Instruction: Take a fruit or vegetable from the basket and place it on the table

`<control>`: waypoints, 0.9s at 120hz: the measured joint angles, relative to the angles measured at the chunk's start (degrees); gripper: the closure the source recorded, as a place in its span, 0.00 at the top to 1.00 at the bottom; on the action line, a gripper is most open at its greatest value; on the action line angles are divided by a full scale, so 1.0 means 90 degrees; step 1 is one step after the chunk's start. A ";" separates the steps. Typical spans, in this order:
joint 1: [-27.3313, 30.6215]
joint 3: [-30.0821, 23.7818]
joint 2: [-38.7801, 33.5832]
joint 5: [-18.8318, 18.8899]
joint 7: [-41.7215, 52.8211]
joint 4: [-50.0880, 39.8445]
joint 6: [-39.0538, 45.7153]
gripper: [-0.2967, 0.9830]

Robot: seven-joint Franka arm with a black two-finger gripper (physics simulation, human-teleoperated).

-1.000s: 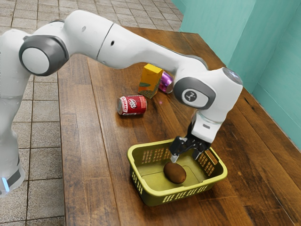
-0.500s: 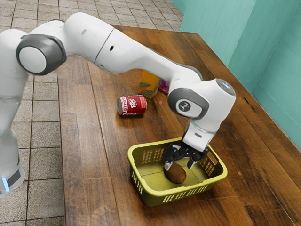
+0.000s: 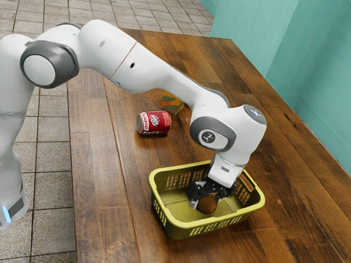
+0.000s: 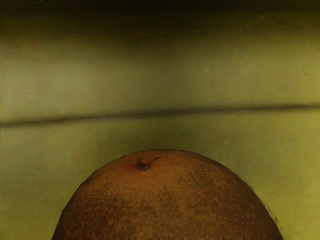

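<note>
In the exterior view my gripper (image 3: 207, 199) is down inside the yellow-green basket (image 3: 174, 223), its fingers open on either side of a brown, rounded fruit (image 3: 208, 205). One fingertip overlaps the fruit's edge toward the exterior view's left; the black gripper body covers its top. The far fingertip is partly hidden, and contact on both sides cannot be made out. The wrist view has the fruit (image 4: 167, 200) large, with a small dark stem mark, over the basket's floor (image 4: 75, 160).
A red soda can (image 3: 154, 122) lies on the wooden table (image 3: 107, 181) behind the basket. Farther back, a yellow-orange box (image 3: 172, 102) is partly hidden by the arm. The basket's walls surround the gripper closely.
My hand has come down into the basket and shifted toward the exterior view's left, until its fingers stand around the fruit. The arm now covers more of the box.
</note>
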 joint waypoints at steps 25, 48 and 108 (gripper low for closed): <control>0.0004 -0.0020 -0.0159 0.0043 -0.0017 0.0034 0.0084 0.43; 0.0010 -0.0474 -0.0498 0.0170 -0.0079 0.1540 -0.0734 0.44; 0.0001 -0.2861 0.0045 0.0993 -0.0482 0.2190 -0.1324 0.69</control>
